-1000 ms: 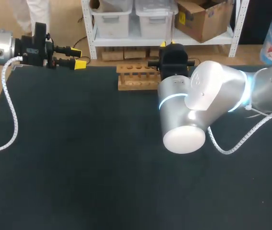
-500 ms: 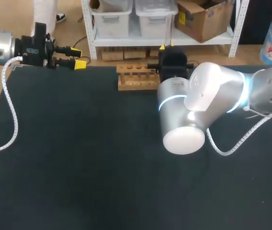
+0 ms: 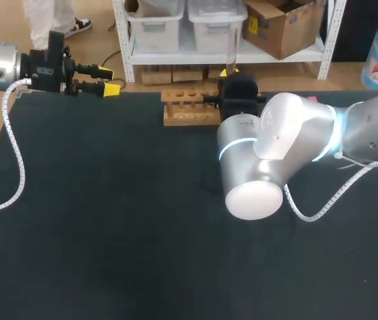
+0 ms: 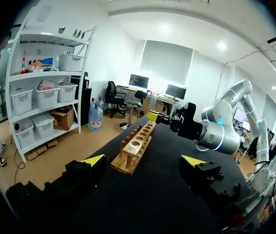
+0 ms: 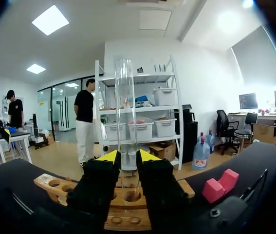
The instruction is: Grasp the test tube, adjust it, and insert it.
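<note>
A clear glass test tube (image 5: 126, 117) stands upright between the yellow-tipped fingers of my right gripper (image 5: 127, 157), which is shut on it. The tube's lower end is over the wooden rack (image 5: 55, 185); the fingers hide whether it enters a hole. In the head view the tube (image 3: 231, 45) rises above the right gripper (image 3: 231, 71) at the right end of the rack (image 3: 187, 107). My left gripper (image 3: 111, 89) hovers at the table's far left edge, open and empty. In the left wrist view the rack (image 4: 134, 148) lies well ahead of the left gripper (image 4: 142, 162).
A pink block (image 5: 219, 184) lies on the black table (image 3: 109, 220) beside the rack's right end. My right arm's big silver elbow (image 3: 255, 167) hangs over the middle of the table. White cables trail from both arms.
My right arm has shifted slightly left and turned, and the tube now shows upright above its gripper by the rack's right end. The left arm has not moved.
</note>
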Available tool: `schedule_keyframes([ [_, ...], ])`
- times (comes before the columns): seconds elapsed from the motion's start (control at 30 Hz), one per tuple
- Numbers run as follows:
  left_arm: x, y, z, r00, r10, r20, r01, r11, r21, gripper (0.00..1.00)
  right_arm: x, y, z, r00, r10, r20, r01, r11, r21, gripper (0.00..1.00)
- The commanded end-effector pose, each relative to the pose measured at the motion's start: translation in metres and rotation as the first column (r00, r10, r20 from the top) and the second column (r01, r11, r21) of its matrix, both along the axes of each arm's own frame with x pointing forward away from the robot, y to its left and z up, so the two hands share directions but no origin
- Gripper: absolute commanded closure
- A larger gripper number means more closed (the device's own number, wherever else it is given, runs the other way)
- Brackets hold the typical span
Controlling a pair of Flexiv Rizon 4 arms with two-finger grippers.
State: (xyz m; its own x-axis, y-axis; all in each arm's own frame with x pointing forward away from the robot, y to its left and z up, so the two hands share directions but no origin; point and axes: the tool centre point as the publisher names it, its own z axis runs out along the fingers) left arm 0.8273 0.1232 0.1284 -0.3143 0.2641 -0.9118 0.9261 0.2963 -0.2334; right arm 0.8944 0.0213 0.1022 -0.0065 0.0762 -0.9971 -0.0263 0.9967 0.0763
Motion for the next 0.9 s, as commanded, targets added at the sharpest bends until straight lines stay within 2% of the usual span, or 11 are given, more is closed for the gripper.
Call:
schedule_keyframes([
  [0.03, 0.0, 0.0, -0.001, 1.0, -0.001, 0.003, 0.001, 1.0, -0.002, 0.0, 0.001, 0.0, -0.006, 0.998, 0.06, 0.01, -0.06, 0.998, 0.007, 1.0],
  [0.9, 0.0, 0.0, -0.001, 1.0, -0.001, 0.003, 0.001, 1.0, -0.002, 0.0, -0.001, 0.004, -0.026, 0.999, 0.037, 0.008, -0.037, 0.998, 0.057, 1.0],
])
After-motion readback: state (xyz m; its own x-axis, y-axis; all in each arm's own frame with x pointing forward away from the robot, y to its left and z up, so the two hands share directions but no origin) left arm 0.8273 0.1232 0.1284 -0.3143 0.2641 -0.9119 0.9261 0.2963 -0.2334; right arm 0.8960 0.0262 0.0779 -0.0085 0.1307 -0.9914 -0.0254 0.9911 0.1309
